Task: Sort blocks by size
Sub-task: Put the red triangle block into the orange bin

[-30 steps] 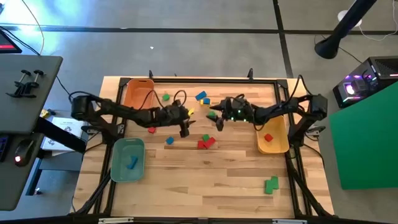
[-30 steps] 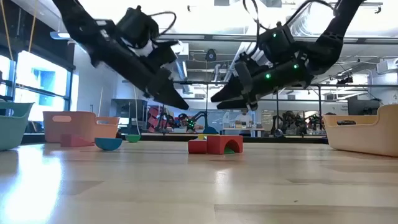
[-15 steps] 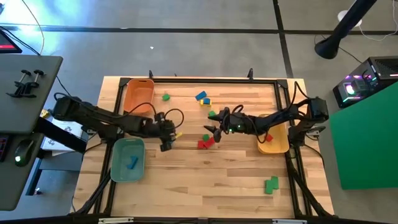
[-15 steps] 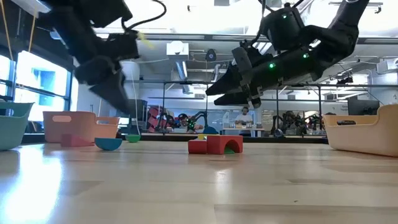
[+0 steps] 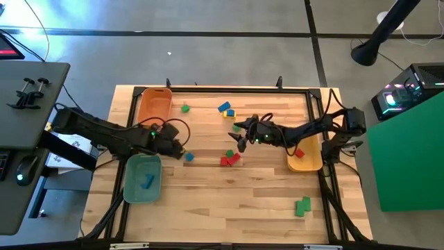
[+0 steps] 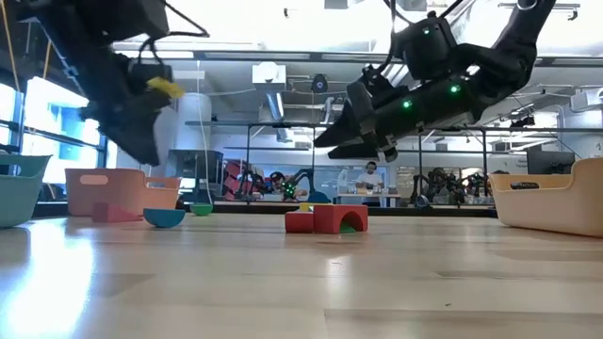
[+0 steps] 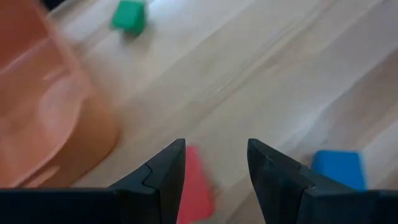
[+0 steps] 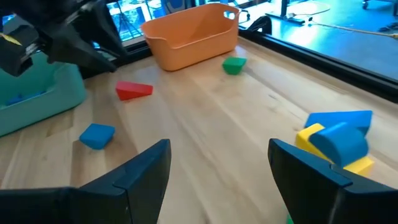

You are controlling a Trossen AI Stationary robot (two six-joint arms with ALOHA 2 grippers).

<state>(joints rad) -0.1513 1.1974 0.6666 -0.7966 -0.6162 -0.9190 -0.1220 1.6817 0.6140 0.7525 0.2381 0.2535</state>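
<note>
Left gripper (image 7: 211, 163) now sits low over the wood just beside the orange tray (image 5: 154, 105), fingers spread, nothing between them. It has pulled back toward that tray over the last second, away from the table middle. Straight under the gap lies a red wedge block (image 7: 194, 180); a blue block (image 7: 336, 168) is just beside it, on the side away from the tray. A green block (image 7: 129, 15) lies farther on past the tray's end. Likely the left arm is lining up a pick on the red wedge, nothing held yet.

Right gripper (image 5: 240, 137) hangs above the table well apart from the orange tray, fingers spread wide and empty, with the blue-and-yellow block pair (image 8: 339, 142) close by. It has lifted and moved a little nearer the red blocks (image 5: 229, 159).

Blocks mostly loose: one blue in the teal tray (image 5: 132, 182), one red in the yellow tray (image 5: 305, 164), green ones (image 5: 302, 205) far off. Sorting looks early.
</note>
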